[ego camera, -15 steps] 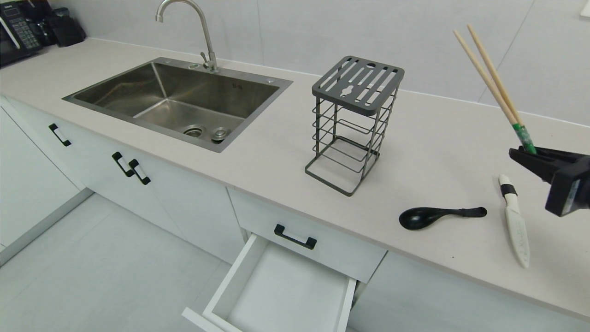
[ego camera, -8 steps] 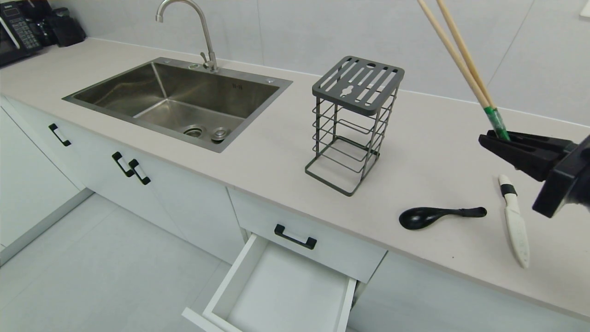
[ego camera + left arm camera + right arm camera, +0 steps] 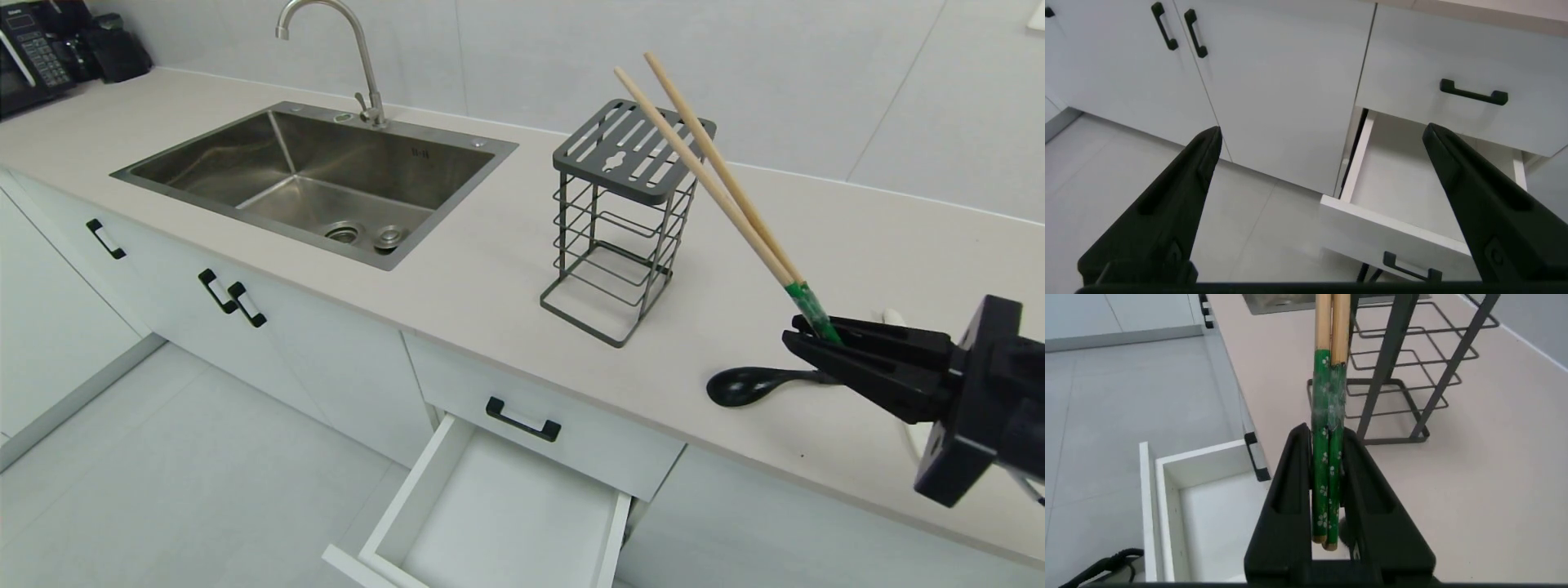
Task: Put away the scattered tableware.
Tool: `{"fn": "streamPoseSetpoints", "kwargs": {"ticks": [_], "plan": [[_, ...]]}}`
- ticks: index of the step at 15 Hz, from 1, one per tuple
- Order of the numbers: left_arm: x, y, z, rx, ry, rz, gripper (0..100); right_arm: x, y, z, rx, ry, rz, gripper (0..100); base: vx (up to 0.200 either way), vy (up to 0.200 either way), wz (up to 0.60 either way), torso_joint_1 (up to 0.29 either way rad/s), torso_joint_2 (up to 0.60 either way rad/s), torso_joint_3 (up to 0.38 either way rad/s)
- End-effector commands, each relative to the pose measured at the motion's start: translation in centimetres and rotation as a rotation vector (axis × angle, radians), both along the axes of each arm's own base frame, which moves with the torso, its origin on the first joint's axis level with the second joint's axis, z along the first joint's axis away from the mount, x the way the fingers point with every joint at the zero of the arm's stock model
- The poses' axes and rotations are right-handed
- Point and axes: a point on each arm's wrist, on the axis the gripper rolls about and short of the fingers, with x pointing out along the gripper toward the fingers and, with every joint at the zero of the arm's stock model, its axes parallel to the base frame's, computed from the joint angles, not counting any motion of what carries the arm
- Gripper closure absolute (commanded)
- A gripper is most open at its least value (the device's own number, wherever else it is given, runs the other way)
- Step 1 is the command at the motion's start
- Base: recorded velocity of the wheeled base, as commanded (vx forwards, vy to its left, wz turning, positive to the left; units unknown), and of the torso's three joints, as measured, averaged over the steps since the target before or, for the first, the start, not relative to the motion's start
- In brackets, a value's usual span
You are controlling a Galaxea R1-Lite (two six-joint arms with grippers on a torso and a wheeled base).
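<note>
Nearest, the white drawer (image 3: 498, 523) stands pulled out below the counter (image 3: 490, 278). The left gripper (image 3: 1321, 131) hangs in front of the cabinets with its fingers wide apart, holding nothing. Over the counter's front edge the right gripper (image 3: 804, 335) is clamped on the green ends of the chopsticks (image 3: 710, 175), which slant up toward the wire rack (image 3: 629, 220). A black spoon (image 3: 739, 385) lies just beside that gripper; the white tip behind is perhaps a knife (image 3: 891, 315). Farther off sits the sink (image 3: 367, 163).
</note>
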Motion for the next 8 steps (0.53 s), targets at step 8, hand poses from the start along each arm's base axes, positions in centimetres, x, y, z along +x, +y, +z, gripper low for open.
{"fn": "streamPoseSetpoints", "kwargs": {"ticks": [8], "plan": [[0.0,0.0,0.0,0.0,0.002,0.0,0,1.4,6.8,1.3,-0.013,0.008,0.206,100,0.0,0.0,0.0,0.0,0.0,0.0]]}}
